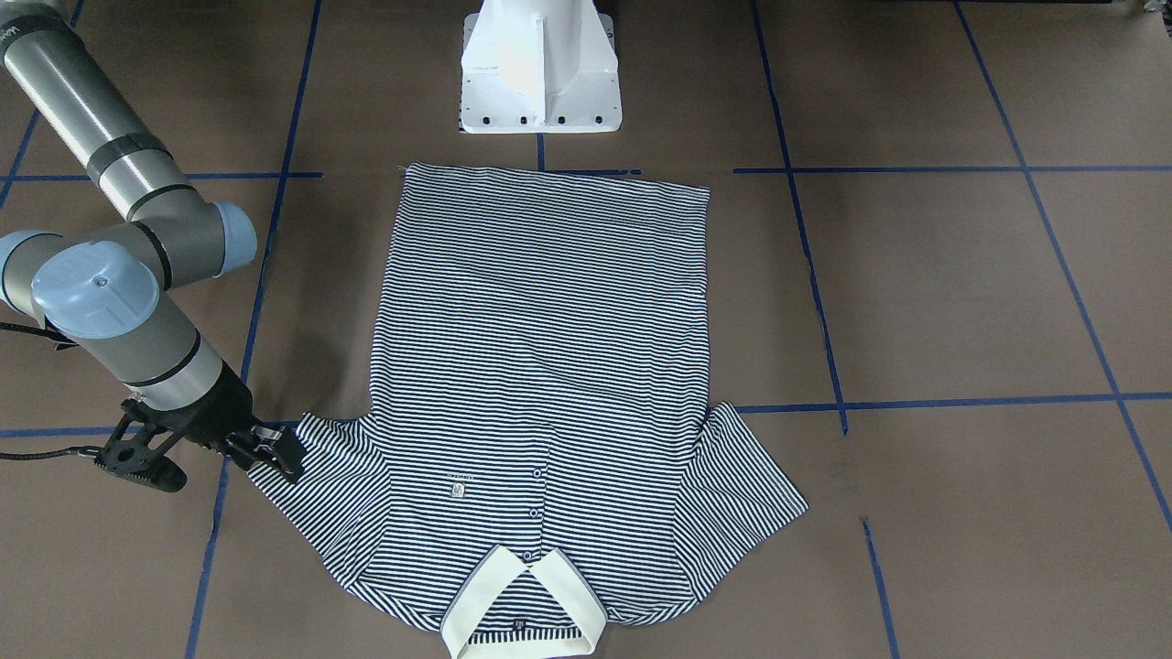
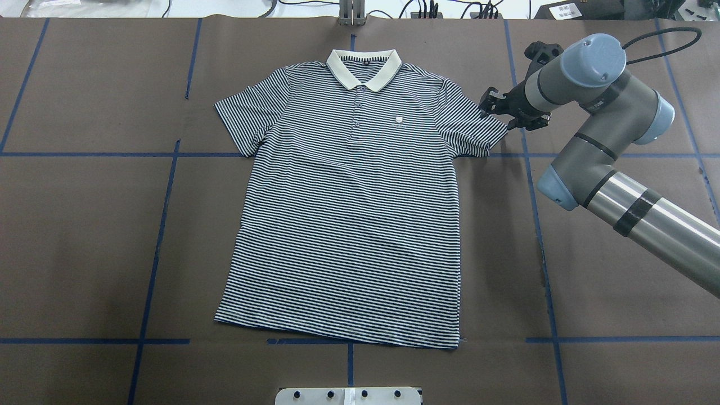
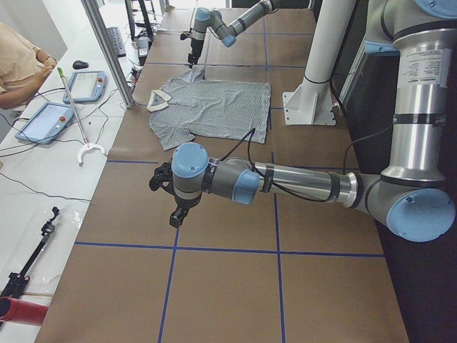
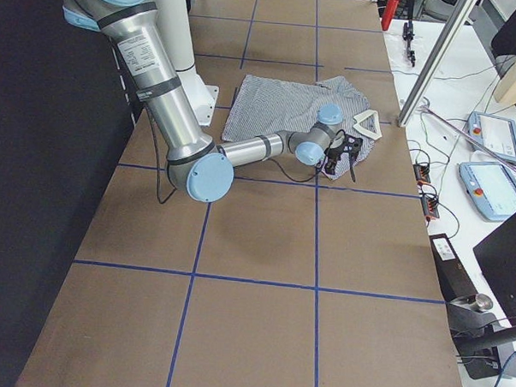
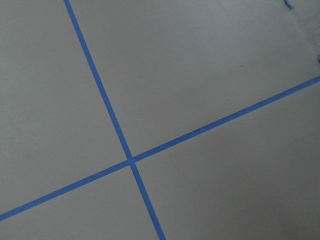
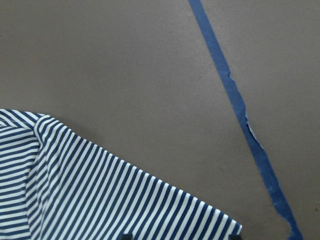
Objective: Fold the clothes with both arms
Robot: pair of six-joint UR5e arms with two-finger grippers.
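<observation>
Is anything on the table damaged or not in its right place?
Only a small thing: the blue tape line beside the sleeve of the polo shirt is torn and ragged along one edge, as the right wrist view shows. The shirt itself lies flat and spread out. Nothing else stands out.

— Anything readable from where I stand?
— Nothing. The chest patch (image 2: 397, 119) on the polo shirt (image 2: 349, 225) is too small, and the sticker (image 3: 418, 68) on my left arm (image 3: 300, 182), upper right, is only blurred print.
</observation>
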